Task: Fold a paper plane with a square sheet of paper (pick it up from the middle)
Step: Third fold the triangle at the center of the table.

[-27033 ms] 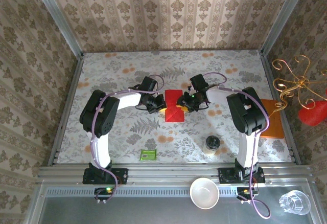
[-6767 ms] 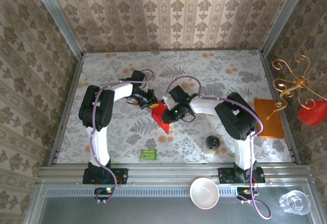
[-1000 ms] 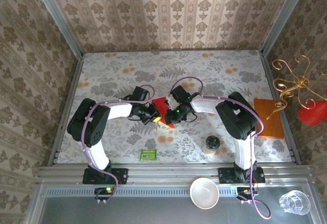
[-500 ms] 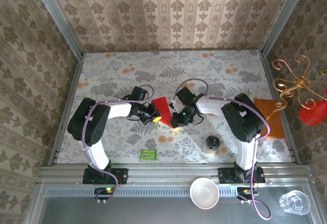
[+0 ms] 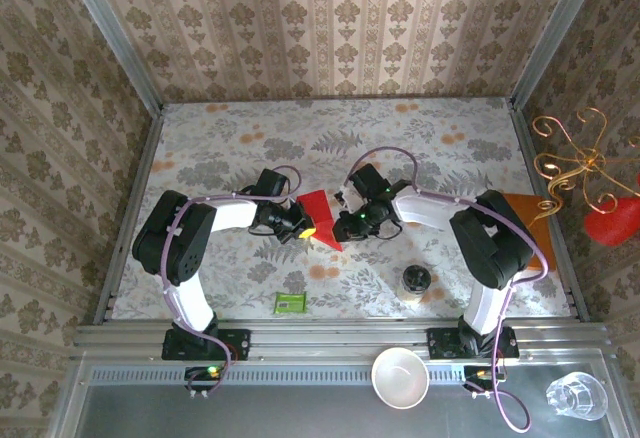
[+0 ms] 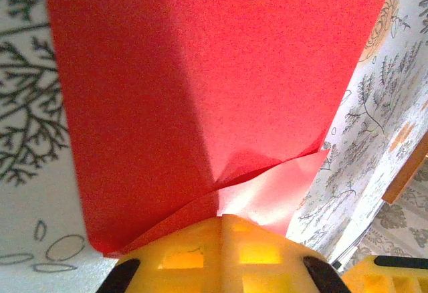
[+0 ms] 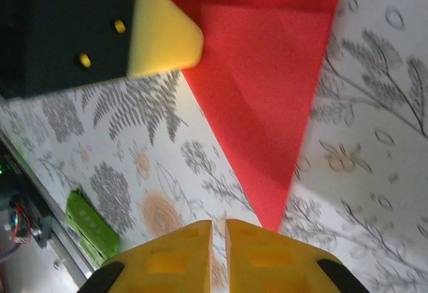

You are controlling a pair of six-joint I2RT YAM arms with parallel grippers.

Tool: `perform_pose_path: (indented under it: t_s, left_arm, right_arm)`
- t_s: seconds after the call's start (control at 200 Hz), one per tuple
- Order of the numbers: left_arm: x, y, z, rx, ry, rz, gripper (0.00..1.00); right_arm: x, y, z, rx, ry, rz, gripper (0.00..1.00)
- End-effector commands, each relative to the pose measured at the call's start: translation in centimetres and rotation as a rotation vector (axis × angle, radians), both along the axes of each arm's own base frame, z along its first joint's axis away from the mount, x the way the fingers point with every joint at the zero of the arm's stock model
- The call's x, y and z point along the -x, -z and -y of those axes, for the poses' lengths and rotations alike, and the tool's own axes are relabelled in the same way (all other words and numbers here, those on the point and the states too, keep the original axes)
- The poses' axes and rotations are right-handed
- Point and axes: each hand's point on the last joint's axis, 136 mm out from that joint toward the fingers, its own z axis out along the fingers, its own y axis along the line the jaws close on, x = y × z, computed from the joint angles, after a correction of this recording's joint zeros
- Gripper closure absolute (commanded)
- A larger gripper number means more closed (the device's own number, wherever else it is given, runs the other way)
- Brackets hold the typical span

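The square sheet of paper (image 5: 317,213) is bright red and creased into a pointed shape, its tip toward the near side, lying mid-table. My left gripper (image 5: 306,229) is at its left edge. In the left wrist view the left gripper (image 6: 223,218) is shut on the paper's (image 6: 187,85) near edge, where a layer lifts. My right gripper (image 5: 346,226) sits just right of the paper's tip. In the right wrist view the right gripper (image 7: 219,225) has its jaws almost together with nothing between them, and the paper's (image 7: 267,99) tip ends beside one finger. The left gripper's finger (image 7: 164,39) rests at the paper's left edge.
A small green packet (image 5: 290,303) and a small jar (image 5: 415,282) stand near the front edge. An orange pad (image 5: 530,238) lies at the right, partly under the right arm. A white bowl (image 5: 400,376) and a glass (image 5: 577,395) sit on the front ledge.
My right gripper has come off the paper and drawn back to the right, its elbow swinging right. The left gripper has stayed shut on the paper's edge.
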Motion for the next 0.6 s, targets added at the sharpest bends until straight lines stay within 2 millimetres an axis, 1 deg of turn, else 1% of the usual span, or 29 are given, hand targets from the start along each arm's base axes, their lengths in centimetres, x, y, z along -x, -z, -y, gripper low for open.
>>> perform_pose_path:
  t_s: [0.0,0.185,0.31,0.47,0.595]
  left_arm:
    - [1.1,3.8,-2.9,-0.161,-0.037,-0.075,0.97]
    - [0.5,2.9,-2.5,-0.144,-0.026,-0.05,0.97]
    - [-0.5,1.2,-1.7,-0.111,-0.016,0.01,0.97]
    - [-1.9,-1.6,-0.5,-0.054,0.01,0.128,0.97]
    - [-1.9,-2.3,0.3,-0.035,0.043,0.173,0.97]
  right_arm:
    - [-0.7,1.0,-1.4,0.004,0.042,-0.036,0.86]
    - [-1.2,2.8,-0.7,0.081,0.043,-0.036,0.89]
    - [-1.0,4.2,0.0,0.136,0.046,-0.06,0.9]
    - [-0.5,5.3,0.7,0.178,0.053,-0.094,0.93]
    - [-0.2,5.7,1.2,0.201,0.066,-0.109,0.93]
